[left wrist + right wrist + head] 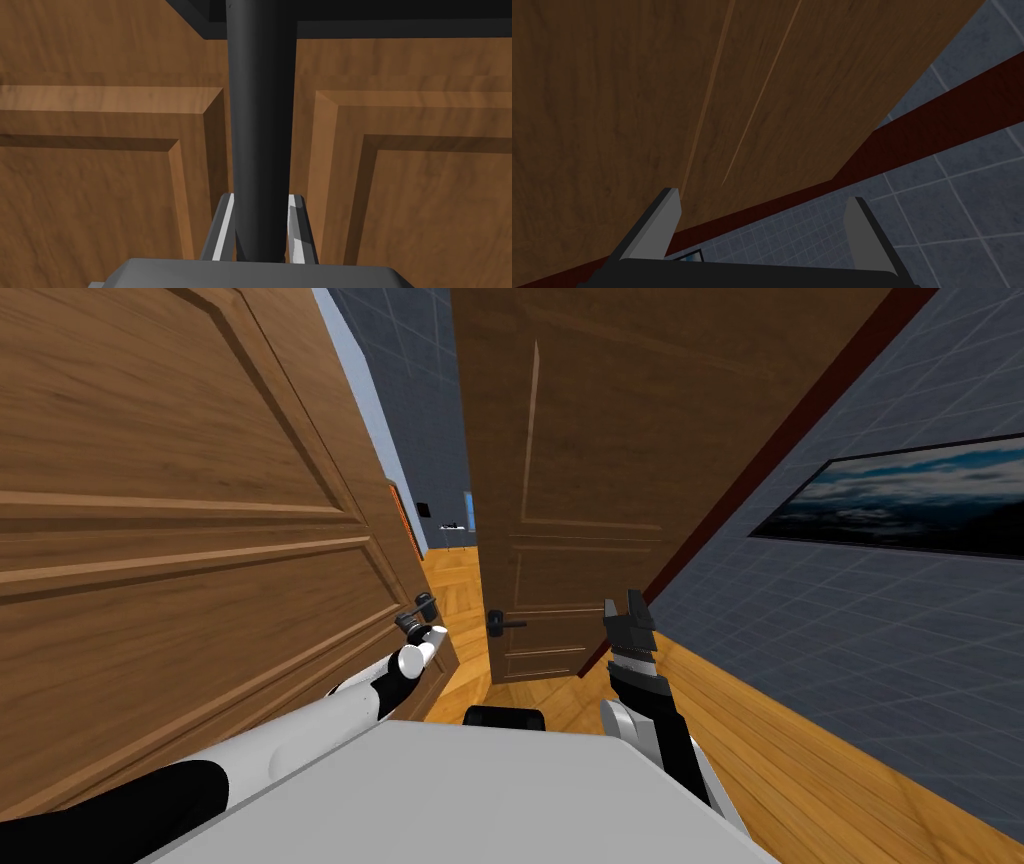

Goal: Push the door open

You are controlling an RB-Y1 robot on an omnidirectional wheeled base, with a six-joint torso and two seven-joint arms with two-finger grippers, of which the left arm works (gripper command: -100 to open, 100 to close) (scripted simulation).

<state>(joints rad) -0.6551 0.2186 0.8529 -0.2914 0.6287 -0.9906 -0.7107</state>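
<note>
you've got the left gripper pinching the dark door handle on the wooden door close at the left. the right gripper hangs spread before the darker second door, with wood floor in the gap between the two doors.

Framed picture (dark sky), grey tiled wall, wooden floor

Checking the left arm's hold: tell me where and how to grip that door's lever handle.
Grip the dark lever handle on its straight bar, a finger on each long side, coming from the brown door's front. The bar is slim and even, fitting between the left gripper's blades.
</note>
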